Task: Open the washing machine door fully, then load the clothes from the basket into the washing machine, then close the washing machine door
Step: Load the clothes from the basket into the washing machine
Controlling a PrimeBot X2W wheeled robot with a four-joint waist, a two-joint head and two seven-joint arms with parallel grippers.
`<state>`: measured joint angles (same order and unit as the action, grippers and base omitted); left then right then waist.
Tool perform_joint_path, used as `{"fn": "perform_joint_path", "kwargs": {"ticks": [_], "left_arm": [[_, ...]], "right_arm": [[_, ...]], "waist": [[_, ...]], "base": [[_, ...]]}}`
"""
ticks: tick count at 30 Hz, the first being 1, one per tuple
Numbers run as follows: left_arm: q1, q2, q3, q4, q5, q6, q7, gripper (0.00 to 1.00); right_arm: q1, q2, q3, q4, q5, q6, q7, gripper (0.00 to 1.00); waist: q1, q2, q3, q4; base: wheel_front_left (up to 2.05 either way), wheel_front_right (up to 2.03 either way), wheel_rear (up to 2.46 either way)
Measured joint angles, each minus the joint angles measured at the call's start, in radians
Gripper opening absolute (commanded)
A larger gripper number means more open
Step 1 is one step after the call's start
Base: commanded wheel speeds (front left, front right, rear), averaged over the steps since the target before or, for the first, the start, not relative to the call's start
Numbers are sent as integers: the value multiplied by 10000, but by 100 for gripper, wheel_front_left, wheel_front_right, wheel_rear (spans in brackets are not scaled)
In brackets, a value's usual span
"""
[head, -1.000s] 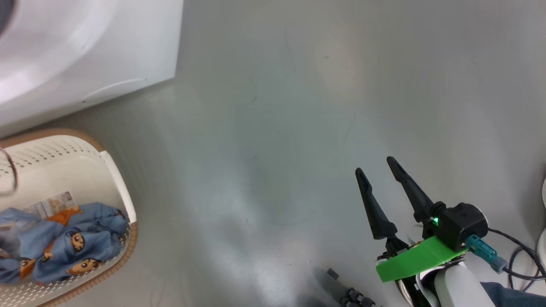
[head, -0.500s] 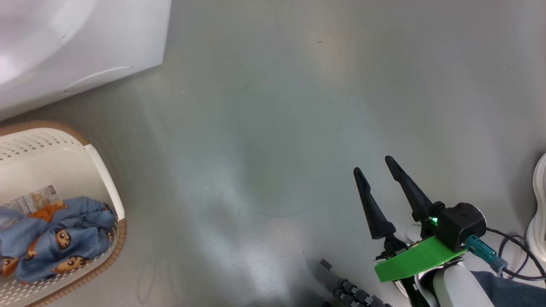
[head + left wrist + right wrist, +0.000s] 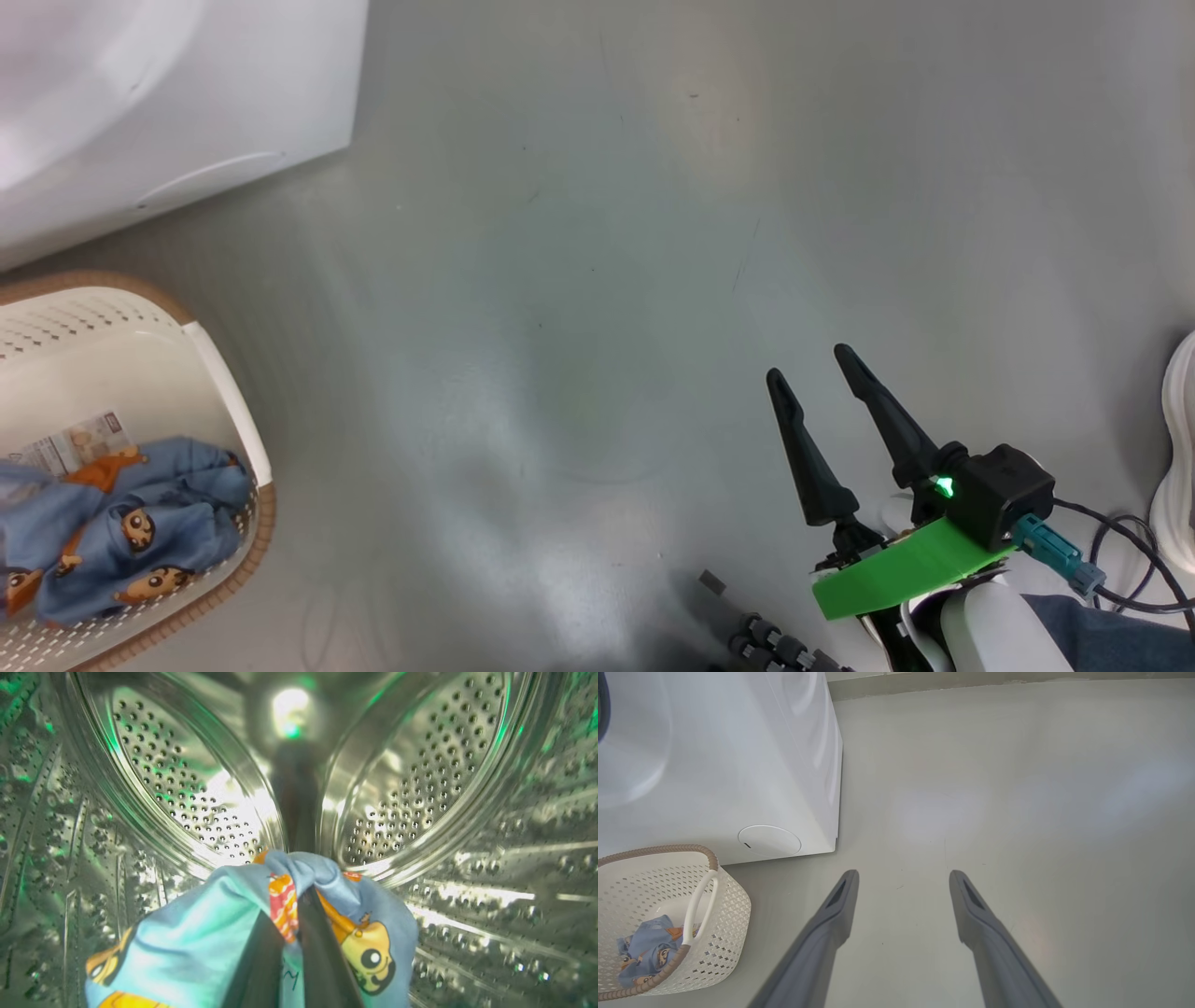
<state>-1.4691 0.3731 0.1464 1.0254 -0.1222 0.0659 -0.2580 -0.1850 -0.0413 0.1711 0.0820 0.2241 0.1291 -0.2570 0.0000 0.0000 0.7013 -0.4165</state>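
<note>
Loading: left gripper [image 3: 299, 905] fingers clamped on a garment [image 3: 187, 947] inside the drum [image 3: 420, 765]; right gripper [image 3: 808, 366] fingers spread, empty. I see clothes [image 3: 121, 541] left in the basket [image 3: 222, 373]; door closing pending.

Left gripper [image 3: 301, 900] clamped on cloth, right gripper [image 3: 807, 363] spread and empty
In the left wrist view the left gripper's two dark fingers [image 3: 327, 961] rise side by side from the bottom edge, pressed together, with a fold of a light blue printed garment [image 3: 196, 947] pinched between them and bunched over their tips. In the head view the right gripper sits at the lower right, its long tapered fingers parted and pointing up and slightly left; behind them come a black wrist housing [image 3: 999, 490] with a lit green lamp, a green plate [image 3: 896, 571] and the pale forearm [image 3: 990, 635]. The right wrist view shows those fingers [image 3: 831, 933] held wide apart
</note>
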Motion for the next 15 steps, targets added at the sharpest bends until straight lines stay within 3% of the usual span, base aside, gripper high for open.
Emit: {"fn": "perform_joint_path", "kwargs": {"ticks": [1, 7, 15], "left_arm": [[-23, 2, -73, 222, 54, 15, 0, 100], [-272, 6, -322, 1634, 173, 192, 426, 100], [-297, -215, -420, 2301, 134, 309, 351, 100]], "right_arm": [[0, 0, -2, 2, 2, 0, 0, 100], [6, 8, -121, 54, 75, 0, 0, 100], [9, 8, -224, 82, 167, 0, 0, 100]], "waist": [[0, 0, -32, 9], [0, 0, -298, 75], [0, 0, -691, 267]], "base": [[0, 0, 0], [0, 0, 0], [0, 0, 0]]}}
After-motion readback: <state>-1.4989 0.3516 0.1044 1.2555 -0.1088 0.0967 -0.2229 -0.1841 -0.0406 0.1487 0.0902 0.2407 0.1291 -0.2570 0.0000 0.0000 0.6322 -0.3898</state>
